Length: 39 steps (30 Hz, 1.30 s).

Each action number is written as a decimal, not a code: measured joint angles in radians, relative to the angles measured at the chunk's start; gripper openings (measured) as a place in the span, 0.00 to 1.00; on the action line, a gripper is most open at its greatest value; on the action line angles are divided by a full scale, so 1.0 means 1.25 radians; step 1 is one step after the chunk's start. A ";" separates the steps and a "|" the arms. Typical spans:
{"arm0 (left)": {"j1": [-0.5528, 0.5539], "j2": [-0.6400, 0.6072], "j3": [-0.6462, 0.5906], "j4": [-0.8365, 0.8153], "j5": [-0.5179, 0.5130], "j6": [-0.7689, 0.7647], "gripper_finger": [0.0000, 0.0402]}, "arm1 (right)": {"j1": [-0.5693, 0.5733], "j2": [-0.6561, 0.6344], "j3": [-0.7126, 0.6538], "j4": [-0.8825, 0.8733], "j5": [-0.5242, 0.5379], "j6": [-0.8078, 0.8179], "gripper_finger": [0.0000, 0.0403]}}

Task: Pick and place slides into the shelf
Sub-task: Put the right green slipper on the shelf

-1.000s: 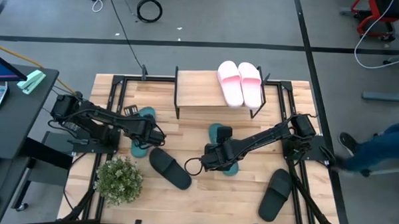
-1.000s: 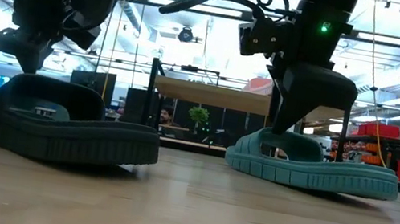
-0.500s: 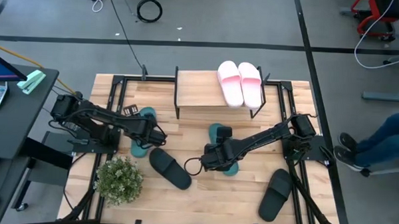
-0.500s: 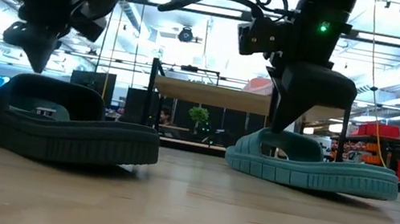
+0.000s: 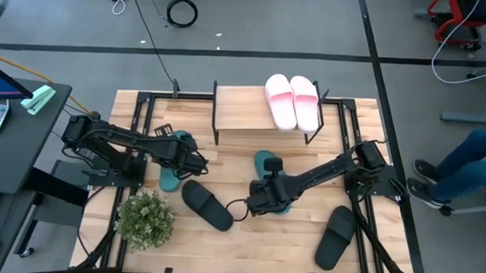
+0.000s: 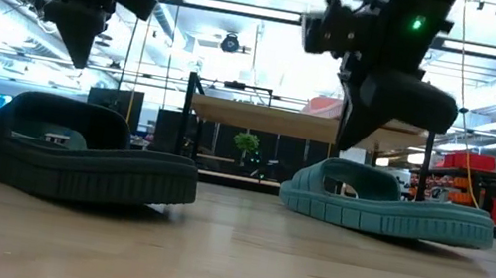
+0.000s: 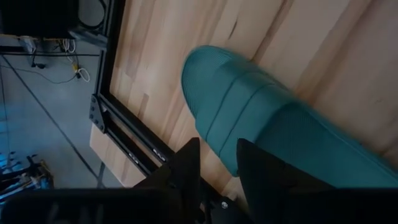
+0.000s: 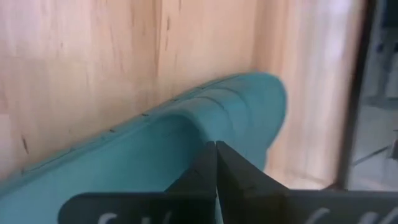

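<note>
We count six slides, two pink on the shelf, two teal and two black on the worktop, right hand closed empty above a teal slide, left hand slightly parted, holding nothing.

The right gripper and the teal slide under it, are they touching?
Apart. In the low view the shut right gripper hangs above the teal slide, with background visible between them.

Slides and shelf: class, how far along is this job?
Done: both pink slides sit on the shelf. In hand: nothing; the right end effector hangs shut and empty above a teal slide. Left: two teal and two black slides remain on the table.
</note>
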 joint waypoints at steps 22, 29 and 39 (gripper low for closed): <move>0.000 0.000 0.002 0.000 0.000 0.020 0.18 | 0.000 -0.024 0.000 0.011 -0.018 0.000 0.39; 0.000 0.000 0.002 0.001 0.000 0.020 0.16 | -0.029 -0.013 -0.026 0.037 -0.067 -0.019 0.49; 0.000 0.000 0.002 0.000 0.000 0.020 0.15 | -0.079 -0.015 -0.156 0.126 0.070 -0.038 0.47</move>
